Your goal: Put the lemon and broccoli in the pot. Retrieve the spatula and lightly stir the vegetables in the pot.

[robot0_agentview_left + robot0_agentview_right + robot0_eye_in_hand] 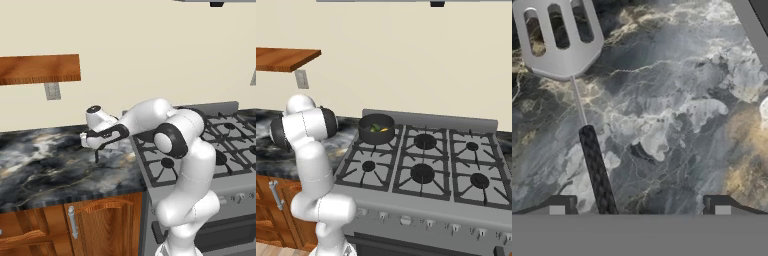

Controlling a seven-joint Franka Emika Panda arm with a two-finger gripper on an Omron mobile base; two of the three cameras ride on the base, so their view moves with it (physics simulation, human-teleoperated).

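Left base view: the arm reaches down over the marble surface [45,160] beside the stove [200,145].

Right base view: one pot [376,128] on the back-left burner, with one lemon [384,130] and one broccoli [375,128] already inside.

Hand view: one spatula [567,75] lies flat on the surface, pincer [639,206] spread wide, empty. I'd say grabbing and stirring remain.
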